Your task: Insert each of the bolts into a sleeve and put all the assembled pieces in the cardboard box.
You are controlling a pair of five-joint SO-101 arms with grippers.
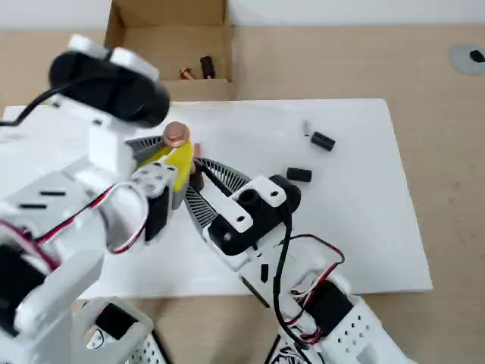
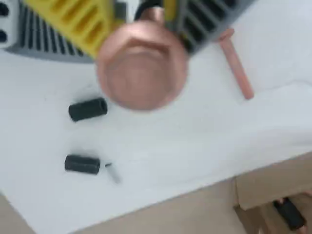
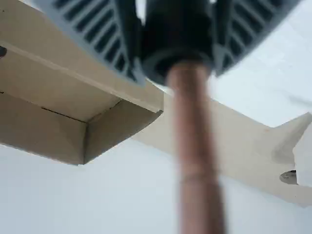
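On the white sheet (image 1: pixel 364 243) covering the wooden worktop (image 1: pixel 439 152), a loose sleeve (image 1: pixel 323 141) and a second sleeve (image 1: pixel 298 174) are lying apart from our arms. Our left hand (image 1: pixel 176 152) is gripping a copper bolt (image 1: pixel 176 135). Our right hand (image 1: pixel 198 178) is clamping a black sleeve (image 3: pixel 178 44) with a copper shaft (image 3: pixel 195 161) sticking out of it, near the cardboard box (image 1: pixel 168 89).

My gripper (image 2: pixel 141 17) pinches a copper bolt (image 2: pixel 141 68) between the yellow finger and the grey one, and its round head faces my camera. On the white board (image 2: pixel 195 141) beyond, a second bolt (image 2: pixel 237 66) lies loose. One black sleeve (image 2: pixel 87 109) lies near another sleeve (image 2: pixel 82 164), both well apart from that bolt. A corner of the cardboard box (image 2: pixel 273 187) sits past the board's edge
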